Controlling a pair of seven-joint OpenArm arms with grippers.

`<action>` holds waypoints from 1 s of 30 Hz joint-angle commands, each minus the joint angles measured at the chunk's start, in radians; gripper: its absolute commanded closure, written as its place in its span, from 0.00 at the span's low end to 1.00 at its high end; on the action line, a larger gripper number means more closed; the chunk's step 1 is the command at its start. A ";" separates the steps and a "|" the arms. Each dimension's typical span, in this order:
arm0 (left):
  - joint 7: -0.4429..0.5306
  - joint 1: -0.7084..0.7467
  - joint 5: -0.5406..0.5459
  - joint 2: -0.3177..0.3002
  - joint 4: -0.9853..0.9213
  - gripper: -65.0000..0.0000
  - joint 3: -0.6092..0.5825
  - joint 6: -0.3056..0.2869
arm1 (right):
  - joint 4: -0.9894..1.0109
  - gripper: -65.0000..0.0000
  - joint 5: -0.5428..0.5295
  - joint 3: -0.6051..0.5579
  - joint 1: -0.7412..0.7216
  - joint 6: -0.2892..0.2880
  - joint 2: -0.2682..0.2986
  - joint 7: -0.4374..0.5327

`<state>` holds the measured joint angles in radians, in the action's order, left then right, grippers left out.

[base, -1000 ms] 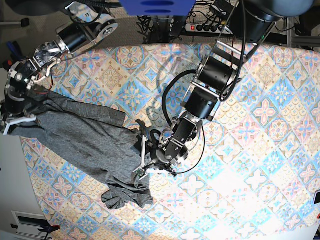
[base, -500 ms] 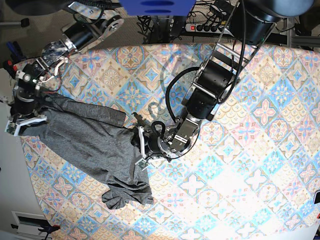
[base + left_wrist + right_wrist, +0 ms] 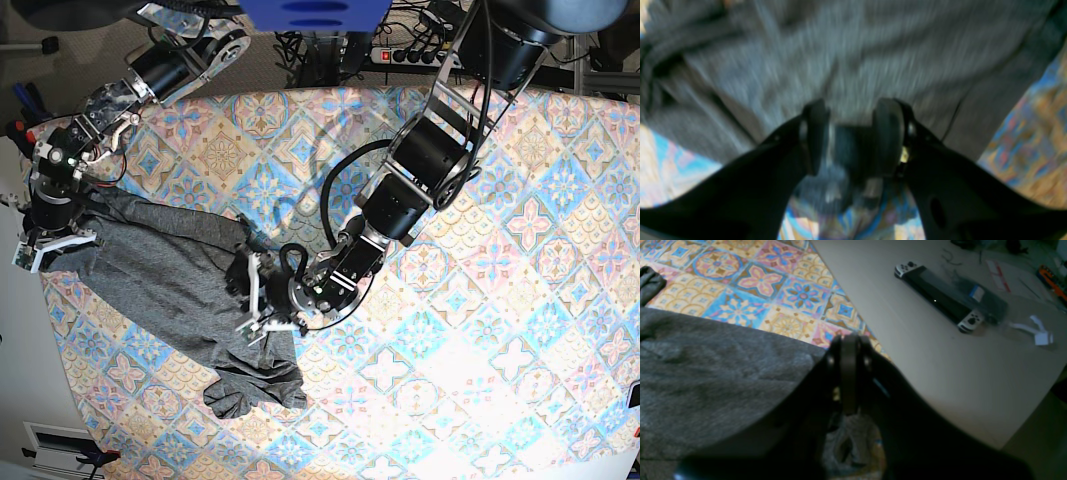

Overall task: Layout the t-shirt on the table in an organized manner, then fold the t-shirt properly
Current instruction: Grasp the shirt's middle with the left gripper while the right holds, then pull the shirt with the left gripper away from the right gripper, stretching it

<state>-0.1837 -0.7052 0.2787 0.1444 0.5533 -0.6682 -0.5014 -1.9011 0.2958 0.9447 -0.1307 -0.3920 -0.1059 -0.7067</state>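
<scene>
The dark grey t-shirt lies crumpled across the left part of the table, with a bunched end toward the front. My left gripper sits low over the t-shirt's right part. In the blurred left wrist view its fingers stand apart with a dark fold of the t-shirt filling the gap. My right gripper is at the table's left edge, on the t-shirt's left end. In the right wrist view the right gripper is shut, with the t-shirt's fabric beside and beneath it.
A pale desk adjoins the patterned table. On the desk lie a handheld game console and a small white part.
My left gripper has slid left, from the t-shirt's right edge to over its body. My right gripper has shifted slightly right, and the t-shirt's left end came with it.
</scene>
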 commanded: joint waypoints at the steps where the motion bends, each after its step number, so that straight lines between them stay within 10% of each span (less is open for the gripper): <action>1: 0.026 -0.040 0.012 0.013 -0.016 0.62 0.003 0.000 | -0.021 1.00 -0.007 -0.003 -0.017 0.008 0.010 0.029; 11: 0.077 -0.024 0.011 0.013 -0.171 0.64 -0.106 -0.032 | -0.022 1.00 -0.007 -0.003 -0.017 0.008 0.008 0.029; 15: 0.080 0.023 0.014 0.013 -0.166 0.99 -0.186 -0.029 | -0.024 1.00 -0.007 -0.003 -0.017 0.008 0.008 0.029; 25: -0.052 0.037 0.155 0.005 -0.094 1.00 -0.189 -0.033 | -0.025 1.00 -0.007 -0.003 -0.017 0.008 0.011 0.034; 30: -0.224 0.209 0.290 -0.285 0.403 1.00 -0.187 -0.029 | -0.024 1.00 -0.008 -0.003 -0.019 0.008 0.011 0.034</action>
<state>-0.4095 -0.4667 0.5812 -0.1253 0.9607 -0.8658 -0.5339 -1.9068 0.2958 0.9424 -0.1322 -0.3882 -0.1059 -0.7055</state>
